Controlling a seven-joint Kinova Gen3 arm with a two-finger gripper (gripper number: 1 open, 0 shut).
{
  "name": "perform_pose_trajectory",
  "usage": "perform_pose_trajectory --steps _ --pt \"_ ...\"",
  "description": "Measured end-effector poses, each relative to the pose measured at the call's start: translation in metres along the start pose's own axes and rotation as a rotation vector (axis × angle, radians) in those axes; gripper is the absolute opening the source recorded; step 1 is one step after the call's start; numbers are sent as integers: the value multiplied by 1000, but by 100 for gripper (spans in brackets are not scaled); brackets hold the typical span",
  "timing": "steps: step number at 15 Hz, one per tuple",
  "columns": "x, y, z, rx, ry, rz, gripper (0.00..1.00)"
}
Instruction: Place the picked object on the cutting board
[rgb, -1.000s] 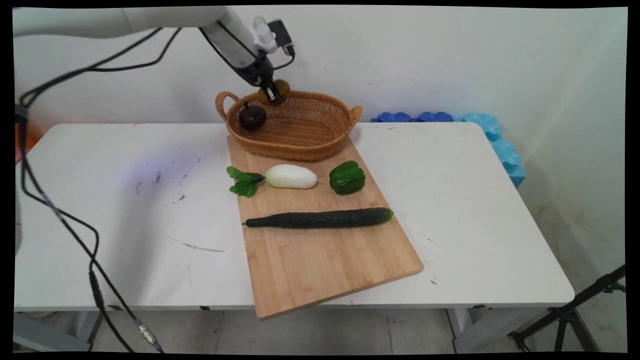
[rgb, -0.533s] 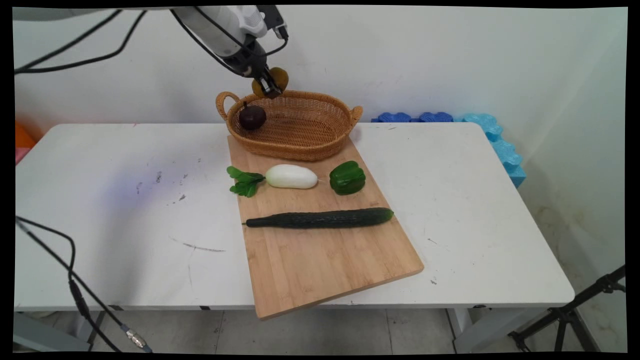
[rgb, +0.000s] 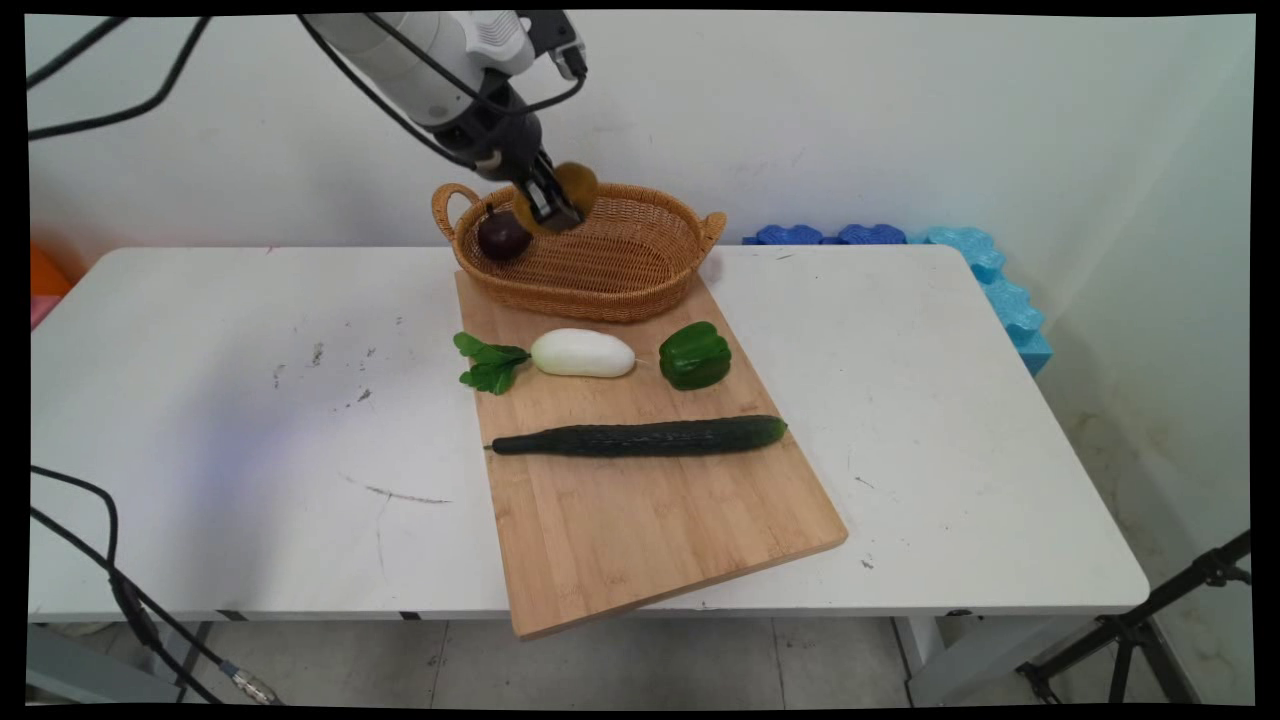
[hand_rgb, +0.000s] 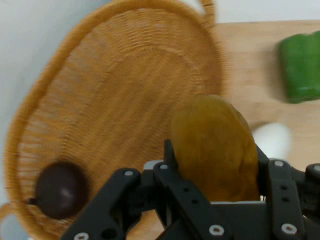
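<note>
A brownish-yellow, oval, kiwi-like fruit (hand_rgb: 215, 150) sits clamped between the two fingers of the black two-finger gripper (rgb: 556, 207), which is closed on it from both sides; in the hand view the fruit rises upright out of the black linkage, and in the main view it shows as a brown-gold lump (rgb: 578, 181) at the fingertips. The gripper holds the fruit in the air over the left part of an oval woven wicker basket with two loop handles (rgb: 640, 285), above the basket's floor and not touching the weave as far as can be seen. Inside the basket, near its left end, lies a dark purple round fruit with a small stem (rgb: 502, 235), just beside the gripper in the main view and well to the lower left in the hand view (hand_rgb: 61, 189). The basket stands on the far end of a light bamboo cutting board (rgb: 640, 520) that lies slanted across a white table (rgb: 250, 420), its near corner overhanging the table's front edge. On the board, in front of the basket, rest a white oblong radish with green leaves (rgb: 580, 353) and, to its right, a green bell pepper (rgb: 694, 356); nearer still lies a long dark green cucumber (rgb: 640, 437), set crosswise. Behind the table's far right corner, blue foam blocks (rgb: 960, 260) lean at the wall.
</note>
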Motion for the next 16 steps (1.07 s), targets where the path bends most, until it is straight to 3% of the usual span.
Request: perform_pose_trajectory --steps 9,16 --pt "3 91 -34 -147 -72 -30 0" --pt "-4 145 -14 -218 -154 -39 0"
